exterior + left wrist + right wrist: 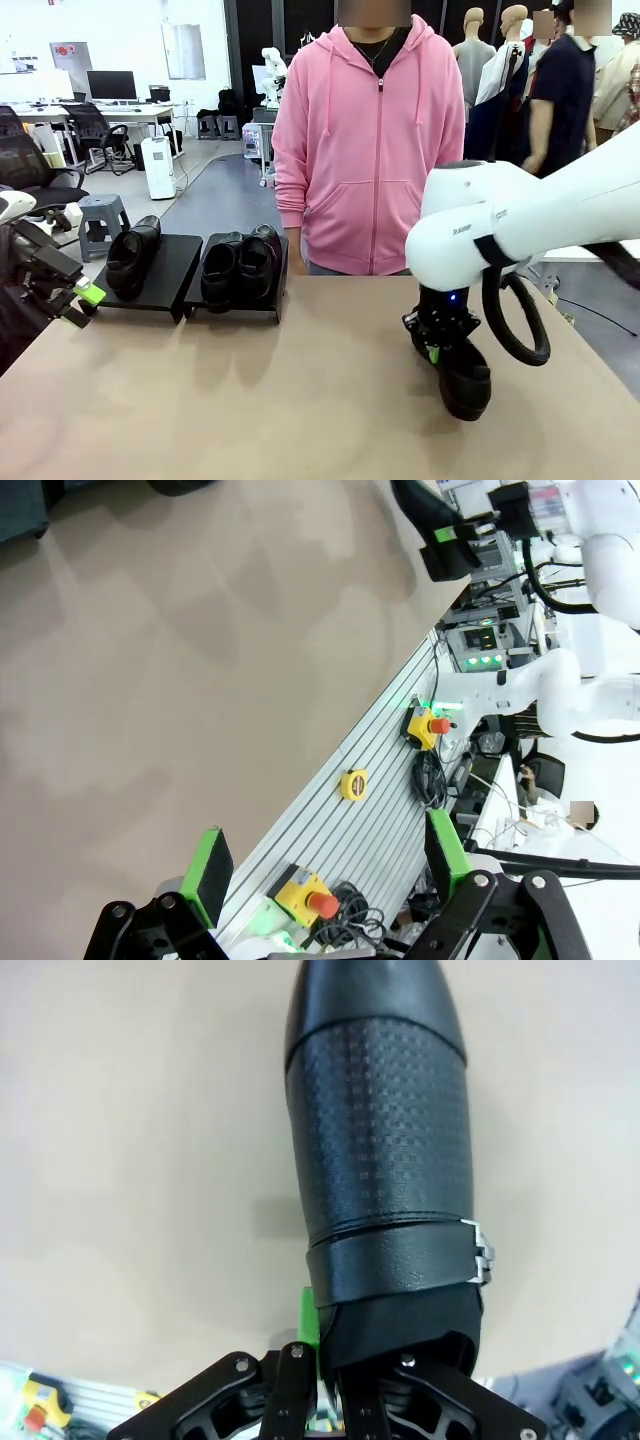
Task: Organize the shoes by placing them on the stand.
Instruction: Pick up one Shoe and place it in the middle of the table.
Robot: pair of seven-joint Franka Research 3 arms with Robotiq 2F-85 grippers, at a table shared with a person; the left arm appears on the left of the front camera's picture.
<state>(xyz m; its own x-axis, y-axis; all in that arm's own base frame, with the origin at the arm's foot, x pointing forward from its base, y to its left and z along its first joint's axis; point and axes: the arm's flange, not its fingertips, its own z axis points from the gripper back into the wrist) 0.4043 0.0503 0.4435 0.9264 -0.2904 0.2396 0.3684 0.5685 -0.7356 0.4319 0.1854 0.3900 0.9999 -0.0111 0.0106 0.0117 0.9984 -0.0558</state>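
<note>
Your right gripper (437, 345) is clamped on the rear collar of the fourth shoe (462, 375), well to the right of the stand (165, 290) on the bare table (300, 400), presumably ready to lift. The stand holds three shoes: a pair (240, 265) and a single (133, 255), leaving one place free. Your left gripper (325, 865) idles just left of the stand, fingers spread, holding nothing.

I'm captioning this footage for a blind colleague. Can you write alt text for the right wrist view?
The right gripper is shut on the rim of a black glossy shoe with a textured upper and a small metal buckle, its toe pointing away. The shoe lies over a tan tabletop.
</note>
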